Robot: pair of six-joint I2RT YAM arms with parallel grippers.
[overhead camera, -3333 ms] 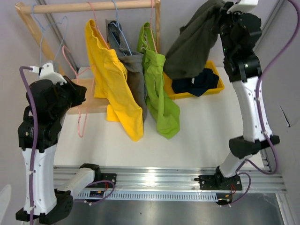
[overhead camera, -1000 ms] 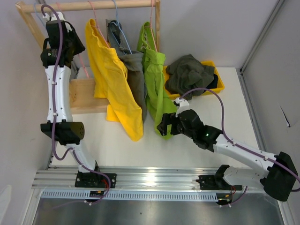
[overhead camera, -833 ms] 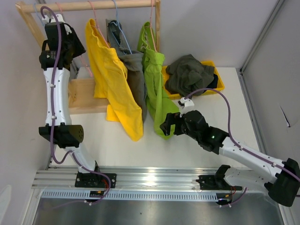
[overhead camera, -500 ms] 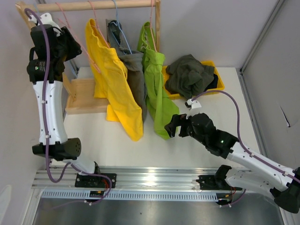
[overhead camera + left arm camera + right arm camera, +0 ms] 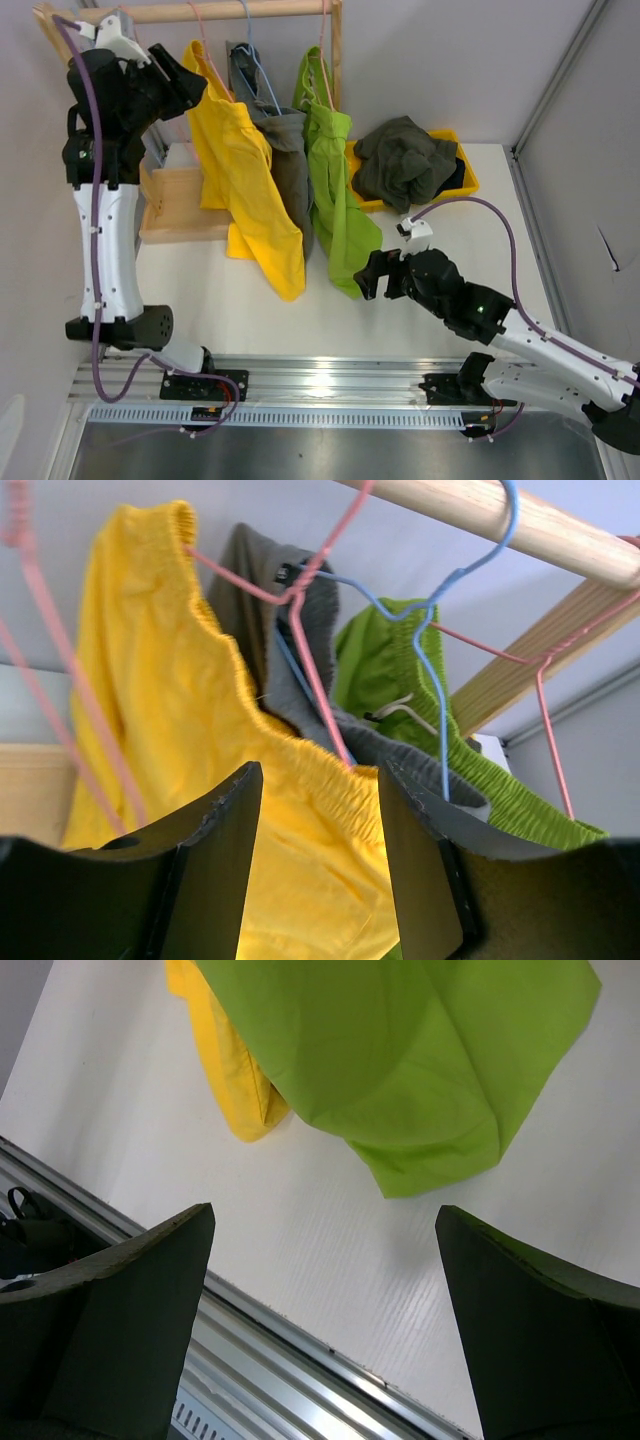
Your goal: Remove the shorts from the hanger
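Note:
Three shorts hang on wire hangers from a wooden rail (image 5: 200, 12): yellow shorts (image 5: 245, 170), mid grey shorts (image 5: 288, 150) and lime green shorts (image 5: 340, 200). My left gripper (image 5: 183, 78) is raised beside the yellow shorts' waistband, open and holding nothing. In the left wrist view the yellow shorts (image 5: 150, 680) show beyond the left gripper (image 5: 320, 860), under a pink hanger (image 5: 310, 670). My right gripper (image 5: 368, 275) hovers low by the green shorts' hem, wide open and empty; the right wrist view has the green shorts (image 5: 400, 1060) above the right gripper (image 5: 325, 1320). Dark olive shorts (image 5: 405, 160) lie heaped in the bin.
A yellow bin (image 5: 470, 182) stands at the back right, navy cloth (image 5: 455, 175) peeking under the olive heap. The rack's wooden base (image 5: 180, 205) lies at the left. An empty pink hanger (image 5: 60, 720) hangs left of the yellow shorts. An aluminium rail (image 5: 330, 385) runs along the near edge.
My left gripper has risen to the yellow shorts' waistband and opened wider. The right gripper has come down to the green hem and opened.

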